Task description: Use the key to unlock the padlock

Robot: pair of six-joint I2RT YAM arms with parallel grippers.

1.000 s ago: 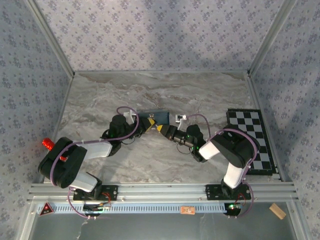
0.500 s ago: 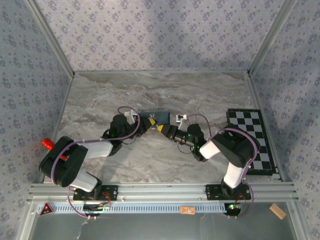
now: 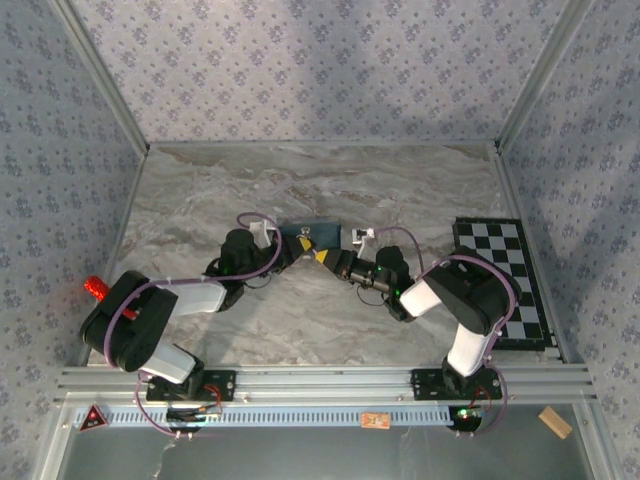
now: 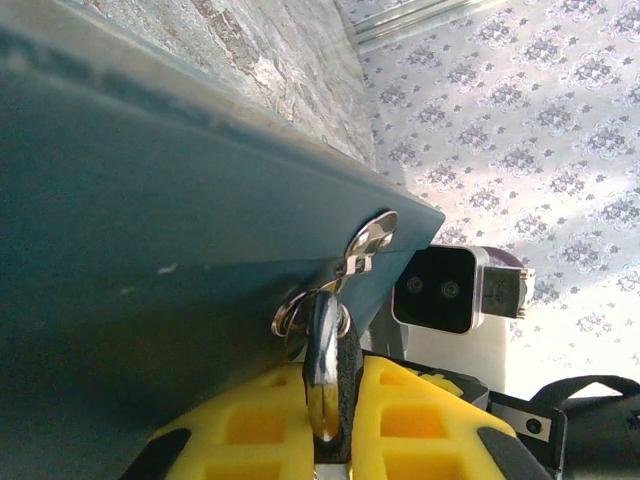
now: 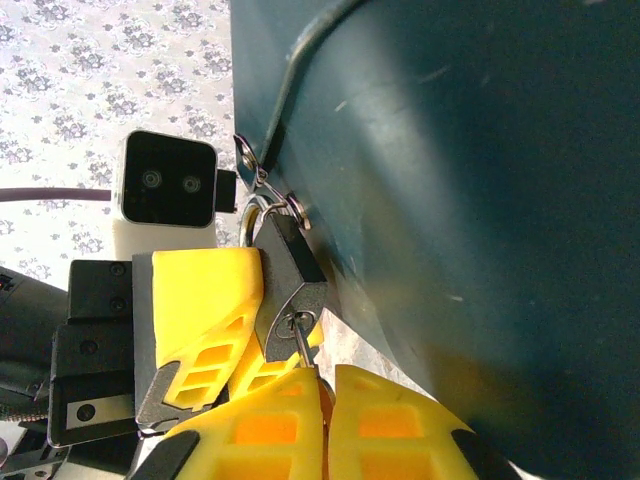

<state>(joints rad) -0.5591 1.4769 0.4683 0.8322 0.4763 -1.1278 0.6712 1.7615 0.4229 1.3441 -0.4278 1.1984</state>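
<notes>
Here, at mid-worktop [image 3: 420, 180], we note both arms meeting at the near face of a dark blue box [image 3: 318, 232].

The padlock [image 5: 288, 268] is small and black. It hangs from a metal clasp [image 4: 370, 238] on the box's edge, its shackle threaded through the clasp's ring, and its body tilts away from the box wall.

Left end effector [image 4: 327, 400]: clenched on the padlock body. We see the lock edge-on in the left wrist view, with a yellow finger pressed to each flat side.

Right end effector [image 5: 325, 380]: clenched on the key [image 5: 301, 335]. Only a thin metal shaft shows, running from between the yellow fingertips up to the padlock's lower end, where it touches at the keyhole. We cannot tell how deep it sits, or whether the shackle is latched or released.

The two end effectors are just beside each other, nearly tip to tip.

A chessboard [image 3: 505, 275] lies flat at the right edge of the worktop, well apart from the box.
</notes>
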